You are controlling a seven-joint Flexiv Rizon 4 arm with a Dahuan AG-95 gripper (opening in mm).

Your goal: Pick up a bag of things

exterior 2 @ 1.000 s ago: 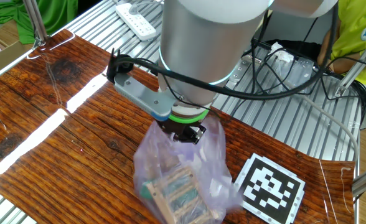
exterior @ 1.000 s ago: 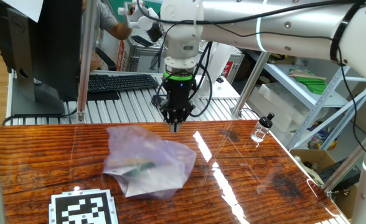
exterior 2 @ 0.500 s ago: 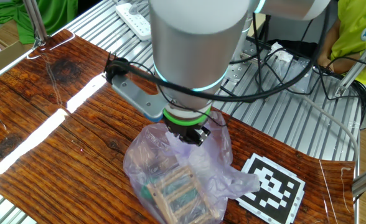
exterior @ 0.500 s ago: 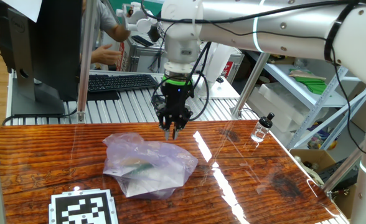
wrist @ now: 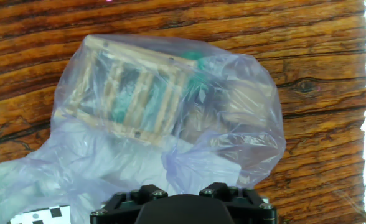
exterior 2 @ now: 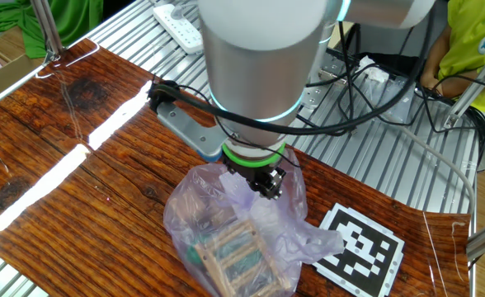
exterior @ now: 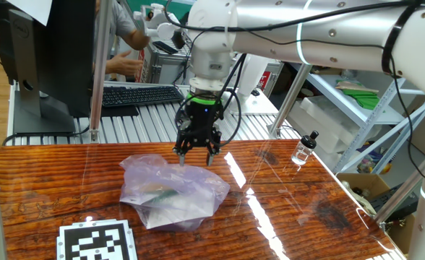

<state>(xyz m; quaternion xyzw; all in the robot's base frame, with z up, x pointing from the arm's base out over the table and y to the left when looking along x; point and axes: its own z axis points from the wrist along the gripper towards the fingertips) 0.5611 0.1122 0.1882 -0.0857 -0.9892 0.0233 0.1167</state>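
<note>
One fixed view shows the gripper with its fingers spread partly apart, holding nothing. Its tips hang just above the bag, which lies on the table.

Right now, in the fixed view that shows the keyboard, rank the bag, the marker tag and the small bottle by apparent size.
1. The bag, largest.
2. The marker tag, though partly cropped and nearer the camera, so unsure.
3. The small bottle, clearly smallest.
</note>
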